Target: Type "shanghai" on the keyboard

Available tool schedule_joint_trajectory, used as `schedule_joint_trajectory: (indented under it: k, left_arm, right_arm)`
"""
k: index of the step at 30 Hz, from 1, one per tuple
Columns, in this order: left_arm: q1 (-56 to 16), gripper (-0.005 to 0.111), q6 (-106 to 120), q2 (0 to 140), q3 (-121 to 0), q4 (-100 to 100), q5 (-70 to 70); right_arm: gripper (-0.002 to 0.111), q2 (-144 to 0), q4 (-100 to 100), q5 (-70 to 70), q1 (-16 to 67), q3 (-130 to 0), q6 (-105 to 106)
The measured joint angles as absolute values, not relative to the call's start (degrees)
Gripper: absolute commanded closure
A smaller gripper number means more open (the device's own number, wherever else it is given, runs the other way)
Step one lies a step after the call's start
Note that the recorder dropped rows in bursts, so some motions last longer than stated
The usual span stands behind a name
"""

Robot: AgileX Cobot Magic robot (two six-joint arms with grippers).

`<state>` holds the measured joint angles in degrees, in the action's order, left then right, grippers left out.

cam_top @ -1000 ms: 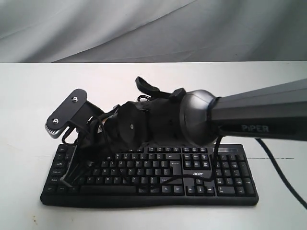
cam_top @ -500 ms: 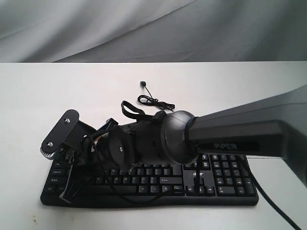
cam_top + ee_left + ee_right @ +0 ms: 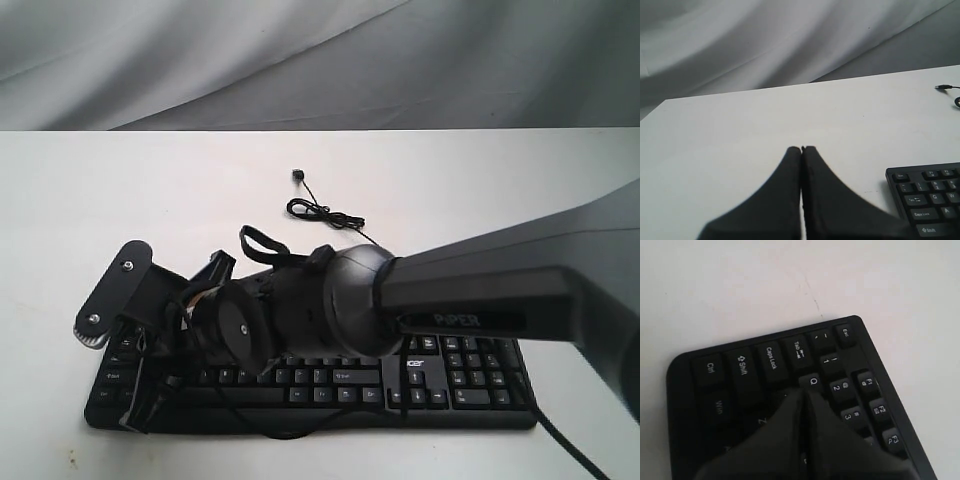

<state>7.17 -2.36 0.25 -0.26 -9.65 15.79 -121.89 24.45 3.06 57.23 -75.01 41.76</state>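
Keyboard (image 3: 470, 385), wide, black, white key legends

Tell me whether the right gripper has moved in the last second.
Yes. In the exterior view the right gripper has shifted toward the left end and near edge of the keyboard, and its arm has uncovered the coiled cable beyond it.
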Motion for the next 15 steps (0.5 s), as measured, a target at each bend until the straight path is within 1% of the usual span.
schedule_joint_trajectory:
  k: [15]
  left_arm:
    - [7.17, 0.107, -2.36, 0.25, -0.26, -9.65, 15.79]
  right_arm:
    - [0.108, -123.16, 23.81, 2.84, 57.67, -75.05, 41.76]
